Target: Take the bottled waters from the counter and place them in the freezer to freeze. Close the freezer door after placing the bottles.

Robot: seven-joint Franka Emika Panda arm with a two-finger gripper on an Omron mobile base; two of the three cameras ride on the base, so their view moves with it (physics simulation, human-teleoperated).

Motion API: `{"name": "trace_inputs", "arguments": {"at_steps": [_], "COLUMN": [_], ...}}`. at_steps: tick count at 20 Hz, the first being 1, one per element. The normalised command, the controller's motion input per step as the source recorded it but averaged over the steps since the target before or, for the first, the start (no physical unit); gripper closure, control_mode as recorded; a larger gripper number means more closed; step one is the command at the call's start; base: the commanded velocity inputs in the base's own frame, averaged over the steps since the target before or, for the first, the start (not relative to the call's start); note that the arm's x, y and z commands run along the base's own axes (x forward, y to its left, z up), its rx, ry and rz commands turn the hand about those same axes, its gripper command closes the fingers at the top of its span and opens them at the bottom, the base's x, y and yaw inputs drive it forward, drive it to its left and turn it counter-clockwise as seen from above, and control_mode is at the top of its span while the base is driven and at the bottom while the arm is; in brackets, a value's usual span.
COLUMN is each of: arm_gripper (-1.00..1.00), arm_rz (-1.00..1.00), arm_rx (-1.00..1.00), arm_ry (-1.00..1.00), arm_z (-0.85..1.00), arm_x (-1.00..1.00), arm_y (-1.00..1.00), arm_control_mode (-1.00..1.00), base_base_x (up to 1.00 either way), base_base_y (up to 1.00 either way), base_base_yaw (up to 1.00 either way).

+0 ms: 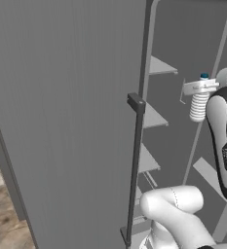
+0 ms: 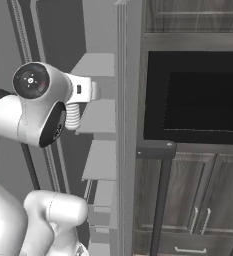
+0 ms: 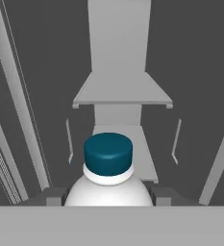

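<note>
Gripping a bottled water (image 1: 198, 106) just under its teal cap, the gripper (image 1: 200, 88) sits at the right of the left base view, in front of the open freezer (image 1: 183, 121), beside grey shelves (image 1: 154, 118).

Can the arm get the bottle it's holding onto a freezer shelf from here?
Probably yes: the freezer door stands wide open, the gripper holds the water bottle in front of the freezer, and the shelf ahead looks bare.
</note>
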Motion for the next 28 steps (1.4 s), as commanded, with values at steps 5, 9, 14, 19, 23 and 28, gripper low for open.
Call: {"name": "trace_inputs", "arguments": {"at_steps": [5, 9, 14, 19, 23, 28], "arm_gripper": [1.0, 1.0, 1.0, 1.0, 1.0, 1.0], "arm_rz": [0.0, 0.0, 0.0, 0.0, 0.0, 0.0], "arm_rx": [0.0, 0.0, 0.0, 0.05, 0.02, 0.0], "arm_ry": [-0.06, -0.02, 0.01, -0.03, -0.07, -0.09], "arm_z": [0.13, 0.36, 0.46, 0.03, 0.0, 0.0], "arm_x": [0.29, 0.51, 0.52, 0.66, 0.53, 0.61], "arm_y": [0.0, 0.0, 0.0, 0.0, 0.0, 0.0], "arm_control_mode": [-1.0, -1.0, -1.0, -1.0, -1.0, -1.0], "base_base_x": [0.0, 0.0, 0.0, 0.0, 0.0, 0.0], "base_base_y": [0.0, 0.0, 0.0, 0.0, 0.0, 0.0], "base_base_yaw": [0.0, 0.0, 0.0, 0.0, 0.0, 0.0]}}
